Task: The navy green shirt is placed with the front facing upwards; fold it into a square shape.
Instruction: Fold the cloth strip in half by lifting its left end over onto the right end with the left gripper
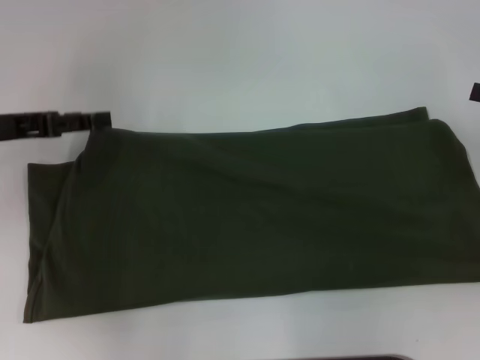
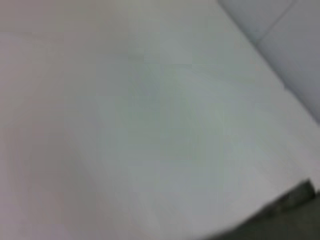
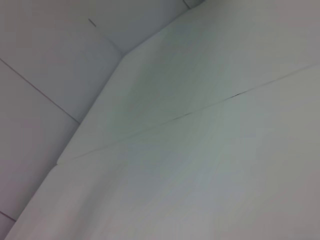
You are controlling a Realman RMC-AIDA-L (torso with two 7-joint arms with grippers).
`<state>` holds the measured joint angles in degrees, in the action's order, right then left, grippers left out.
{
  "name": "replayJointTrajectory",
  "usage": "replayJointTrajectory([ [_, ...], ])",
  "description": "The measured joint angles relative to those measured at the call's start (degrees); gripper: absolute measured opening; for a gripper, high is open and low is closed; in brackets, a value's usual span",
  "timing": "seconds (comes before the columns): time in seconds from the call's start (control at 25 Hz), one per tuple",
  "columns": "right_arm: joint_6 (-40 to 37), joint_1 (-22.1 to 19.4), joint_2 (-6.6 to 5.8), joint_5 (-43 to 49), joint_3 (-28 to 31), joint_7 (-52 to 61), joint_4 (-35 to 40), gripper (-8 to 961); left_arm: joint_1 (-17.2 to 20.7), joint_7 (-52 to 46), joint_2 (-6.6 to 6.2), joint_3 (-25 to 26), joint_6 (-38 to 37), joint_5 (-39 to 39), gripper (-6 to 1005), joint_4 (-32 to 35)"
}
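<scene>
The navy green shirt (image 1: pixel 247 217) lies on the white table (image 1: pixel 225 60) as a long folded band running left to right, plain green side up, with no lettering showing. Its right end reaches the edge of the head view. My left gripper (image 1: pixel 94 118) reaches in from the left, low over the table, with its tip at the shirt's far left corner. Only a small dark piece of my right gripper (image 1: pixel 475 91) shows at the right edge, beyond the shirt's far right corner and apart from it. A dark strip (image 2: pixel 285 215) fills one corner of the left wrist view.
White tabletop surrounds the shirt on the far side and along the near edge. The right wrist view holds only the table surface (image 3: pixel 210 165) with a thin seam (image 3: pixel 200 110) and grey floor (image 3: pixel 45 60) beyond its edge.
</scene>
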<state>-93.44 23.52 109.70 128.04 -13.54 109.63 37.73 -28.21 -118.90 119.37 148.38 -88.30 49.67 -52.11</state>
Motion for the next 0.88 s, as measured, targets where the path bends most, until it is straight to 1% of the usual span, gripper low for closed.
replayJointTrajectory([
  [0.04, 0.0, 0.0, 0.00, 0.0, 0.0, 0.1, 0.0, 896, 0.1, 0.2, 0.25, 0.2, 0.5, 0.9, 791, 0.3],
  [0.2, 0.5, 0.0, 0.00, 0.0, 0.1, 0.4, 0.0, 896, 1.2, 1.8, 1.75, 1.1, 3.1, 5.8, 787, 1.1],
  [0.32, 0.6, -0.1, -0.01, -0.3, 0.2, 0.5, 0.0, 895, 1.5, 2.5, 2.31, 1.2, 5.1, 7.3, 785, 1.4],
  [0.64, 0.6, -0.4, -0.08, -0.8, 0.6, 0.6, 0.1, 895, 1.7, 2.2, 2.02, 1.2, 5.4, 7.9, 787, 2.7],
  [0.88, 0.2, -0.5, -0.20, -0.8, 1.0, 0.7, 0.1, 895, 1.9, 3.1, 2.41, 1.1, 5.9, 8.0, 788, 2.7],
])
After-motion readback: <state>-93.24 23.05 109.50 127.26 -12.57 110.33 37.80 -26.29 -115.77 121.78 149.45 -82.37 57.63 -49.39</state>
